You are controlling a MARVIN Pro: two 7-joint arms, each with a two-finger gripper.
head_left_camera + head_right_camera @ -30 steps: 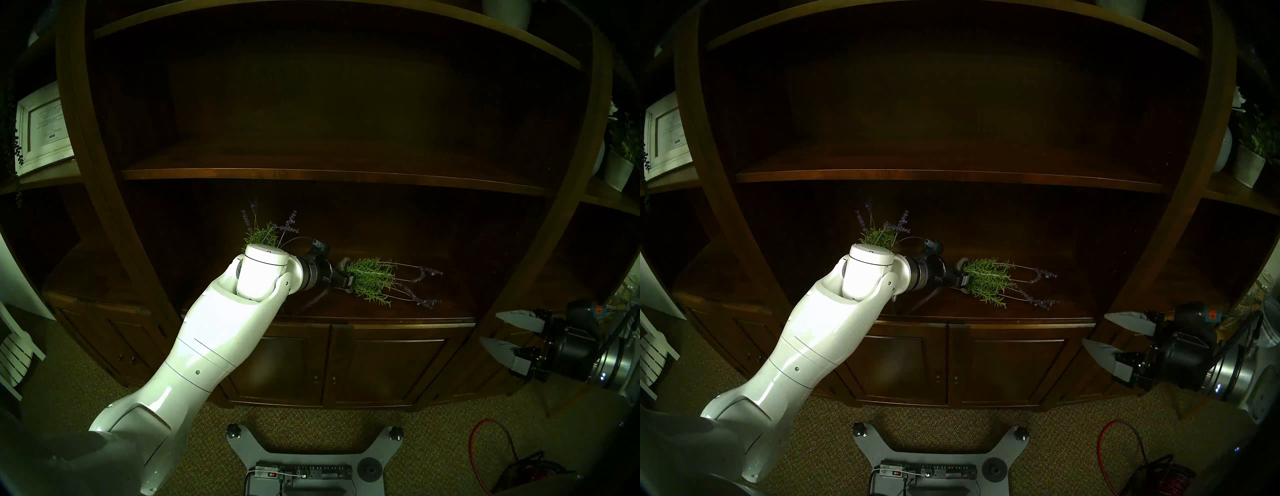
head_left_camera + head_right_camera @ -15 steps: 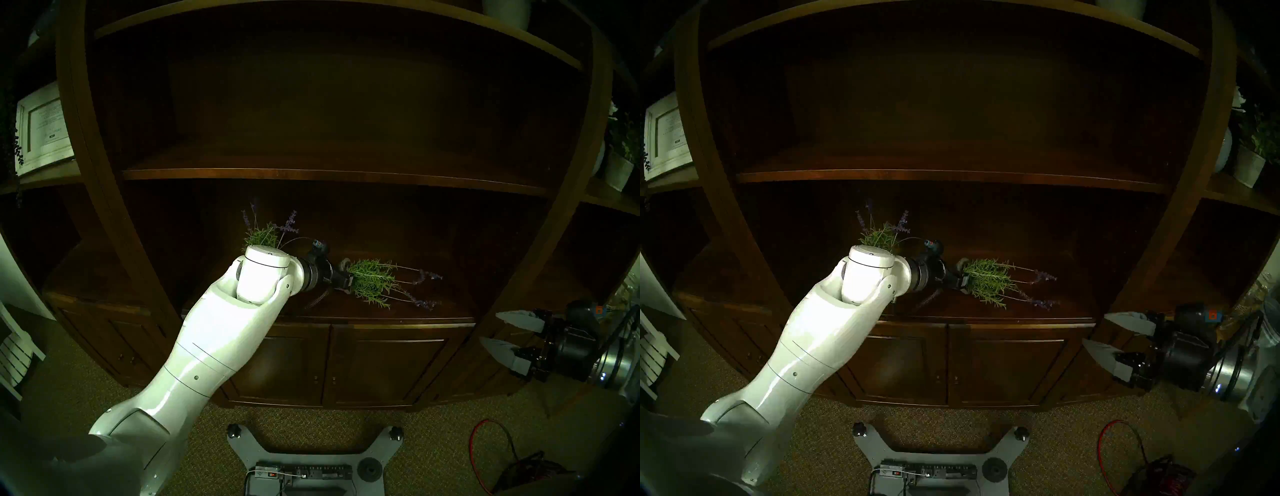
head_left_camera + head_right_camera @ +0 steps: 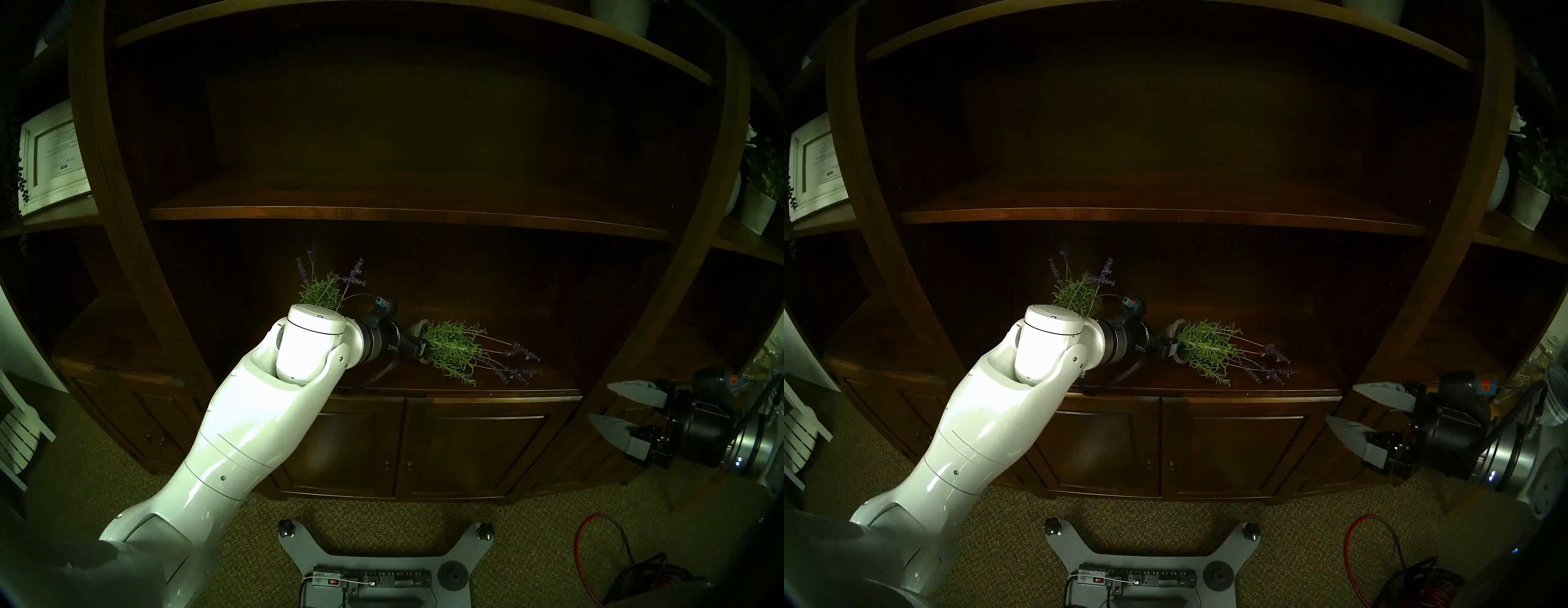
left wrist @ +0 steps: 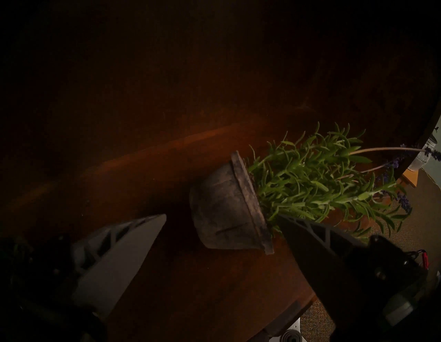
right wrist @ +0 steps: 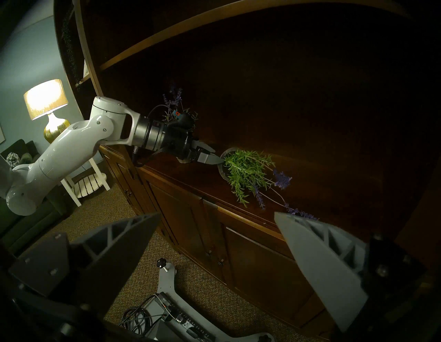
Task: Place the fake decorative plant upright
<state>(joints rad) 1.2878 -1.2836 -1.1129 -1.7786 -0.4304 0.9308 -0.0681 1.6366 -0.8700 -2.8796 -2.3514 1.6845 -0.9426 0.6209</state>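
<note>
A potted plant (image 3: 456, 350) is laid on its side on the lowest shelf (image 3: 551, 361) of a bookcase, with the pot (image 4: 226, 210) toward the left and the stems toward the right. The left claw (image 4: 222, 229) is set at the pot end, one finger on each side of the pot, one of them touching it at the rim. A second potted plant (image 3: 324, 284) is stood upright further left and behind. The right claw (image 3: 611, 405) is held well to the right, before the bookcase. Cupboard doors (image 3: 466, 450) are set below the shelf.
</note>
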